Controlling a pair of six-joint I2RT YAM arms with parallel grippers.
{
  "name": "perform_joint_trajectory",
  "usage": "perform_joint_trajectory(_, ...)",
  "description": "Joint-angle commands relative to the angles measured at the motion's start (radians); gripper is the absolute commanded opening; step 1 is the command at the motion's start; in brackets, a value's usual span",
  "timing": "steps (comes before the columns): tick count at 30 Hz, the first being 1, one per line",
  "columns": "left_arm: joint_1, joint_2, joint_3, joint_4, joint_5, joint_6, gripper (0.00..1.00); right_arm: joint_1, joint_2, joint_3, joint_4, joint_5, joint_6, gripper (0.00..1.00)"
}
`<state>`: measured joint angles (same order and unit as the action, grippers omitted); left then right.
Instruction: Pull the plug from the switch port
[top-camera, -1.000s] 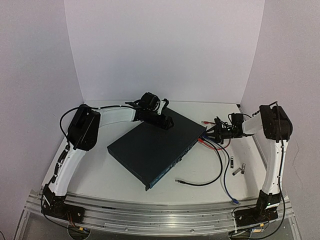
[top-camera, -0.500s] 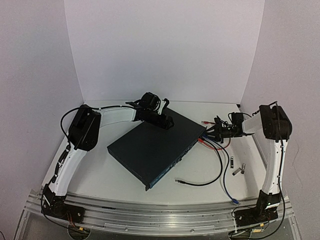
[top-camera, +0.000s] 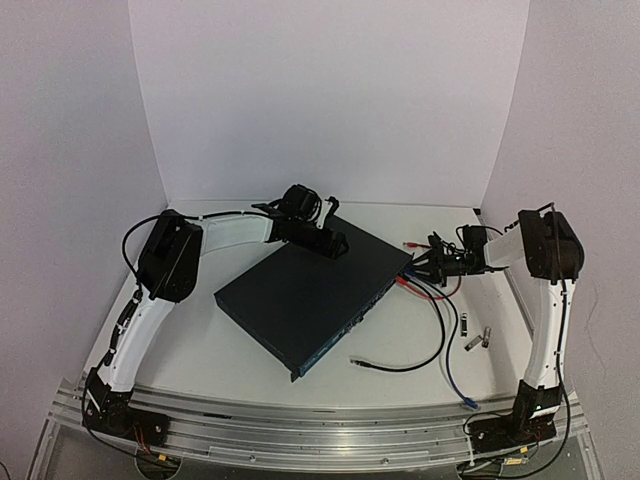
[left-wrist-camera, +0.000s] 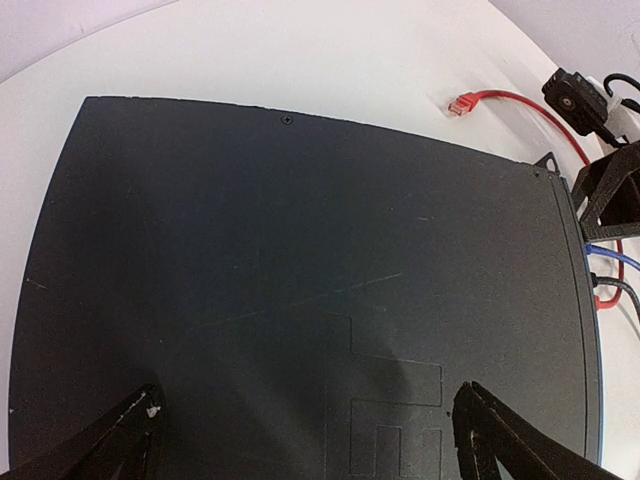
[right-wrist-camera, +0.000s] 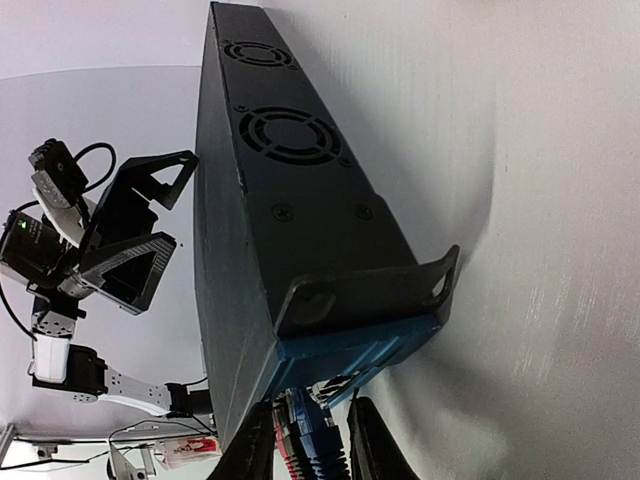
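Note:
The switch (top-camera: 300, 300) lies flat and skewed in the middle of the table, a dark box with a blue front face (right-wrist-camera: 350, 350). At its right front corner a blue plug (right-wrist-camera: 322, 440) sits in a port, with a red plug (right-wrist-camera: 288, 445) tight beside it. My right gripper (right-wrist-camera: 315, 450) is at that corner (top-camera: 418, 265), its fingers still part open around the blue plug, the red one between them too. My left gripper (left-wrist-camera: 310, 440) hovers wide open over the switch's far corner (top-camera: 328, 243), with nothing between its fingers (left-wrist-camera: 120, 440).
Red, blue and black cables (top-camera: 430, 300) trail from the switch's right end over the table. A loose black cable (top-camera: 400, 367), a blue cable end (top-camera: 468, 403), a loose red plug (left-wrist-camera: 460, 104) and small metal parts (top-camera: 478, 338) lie on the right. White walls enclose the table.
The right gripper's jaws have drawn in slightly around the plugs. The switch, the cables and the left arm have not visibly moved.

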<state>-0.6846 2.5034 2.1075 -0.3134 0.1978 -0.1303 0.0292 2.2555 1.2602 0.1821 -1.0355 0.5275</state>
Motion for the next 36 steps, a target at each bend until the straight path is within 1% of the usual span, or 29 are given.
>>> perform_joint_trajectory(1, 0.003, 0.092, -0.018, -0.161, 0.012, -0.027, 1.0, 0.034, 0.007, -0.011, 0.013, -0.015, -0.021, 0.24)
perform_joint_trajectory(11, 0.003, 0.099, -0.015, -0.167, 0.008, -0.025, 0.99, 0.033, 0.009, -0.029, 0.013, -0.065, -0.08, 0.23)
perform_joint_trajectory(16, 0.003, 0.102, -0.016, -0.168, 0.003, -0.025, 0.99, 0.034, 0.023, -0.025, 0.012, -0.055, -0.077, 0.24)
perform_joint_trajectory(25, 0.003, 0.099, -0.023, -0.163, 0.008, -0.034, 1.0, 0.034, 0.011, 0.0, 0.013, -0.007, -0.024, 0.13)
perform_joint_trajectory(30, 0.003, 0.104, -0.021, -0.162, 0.007, -0.037, 0.99, 0.034, 0.023, 0.014, 0.012, -0.004, 0.03, 0.0)
perform_joint_trajectory(36, 0.004, 0.113, -0.02, -0.169, -0.013, -0.046, 0.99, 0.021, 0.023, -0.019, 0.008, -0.006, 0.038, 0.0)
